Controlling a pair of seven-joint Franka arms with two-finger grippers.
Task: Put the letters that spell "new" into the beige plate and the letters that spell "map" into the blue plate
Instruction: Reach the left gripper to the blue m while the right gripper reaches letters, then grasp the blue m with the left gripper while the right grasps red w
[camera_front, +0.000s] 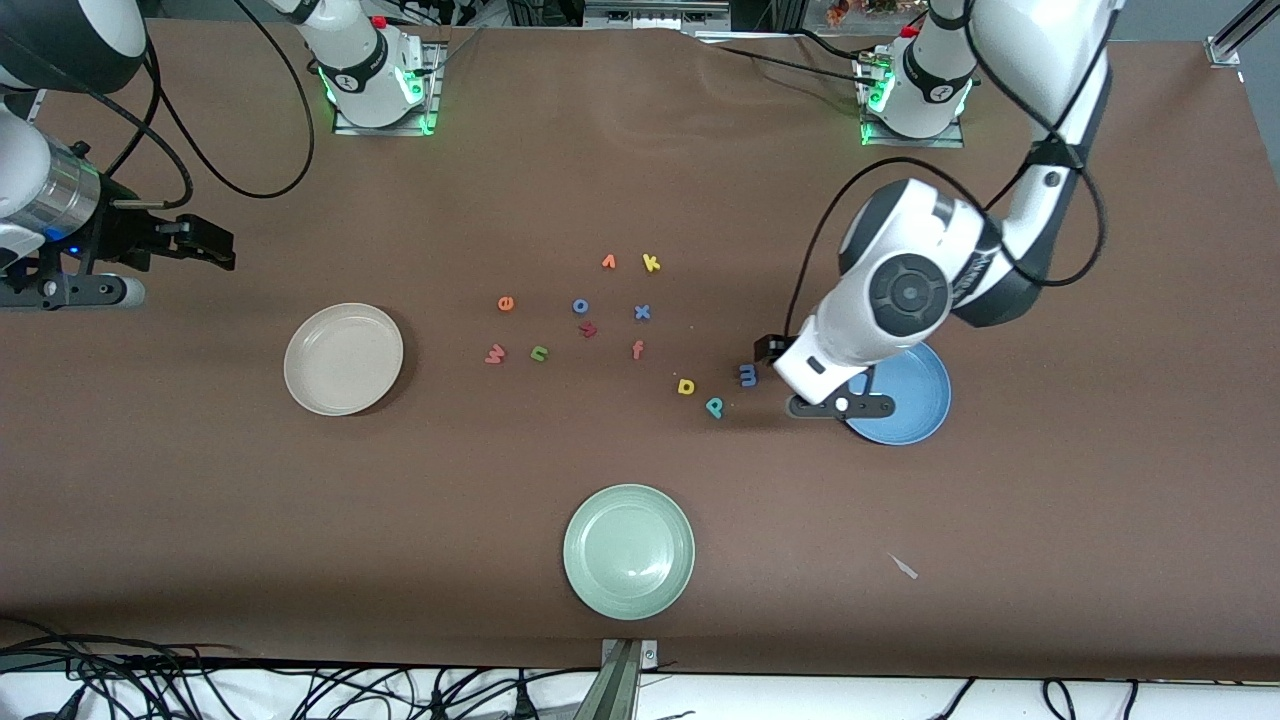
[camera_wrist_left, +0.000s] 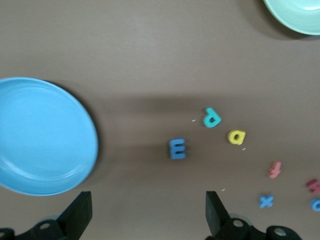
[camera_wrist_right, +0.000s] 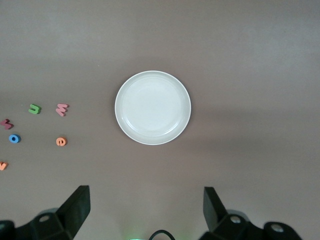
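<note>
The beige plate (camera_front: 343, 358) (camera_wrist_right: 152, 107) lies toward the right arm's end, with the pink w (camera_front: 494, 353), green n (camera_front: 539, 352) and orange e (camera_front: 505, 303) beside it on the cloth. The blue plate (camera_front: 905, 425) (camera_wrist_left: 45, 135) lies toward the left arm's end, partly hidden by the left arm. Beside it are the violet-blue m (camera_front: 747, 375) (camera_wrist_left: 177, 149), yellow a (camera_front: 686, 386) and teal p (camera_front: 714, 406). My left gripper (camera_front: 838, 405) (camera_wrist_left: 147, 215) hangs open and empty over the blue plate's edge. My right gripper (camera_front: 205, 245) (camera_wrist_right: 145, 210) waits open, high over the table's end.
A pale green plate (camera_front: 628, 550) sits nearer the front camera. Other loose letters lie mid-table: orange v (camera_front: 608, 262), yellow k (camera_front: 651, 263), blue o (camera_front: 580, 305), blue x (camera_front: 642, 312), a red letter (camera_front: 588, 329) and orange-red f (camera_front: 637, 349).
</note>
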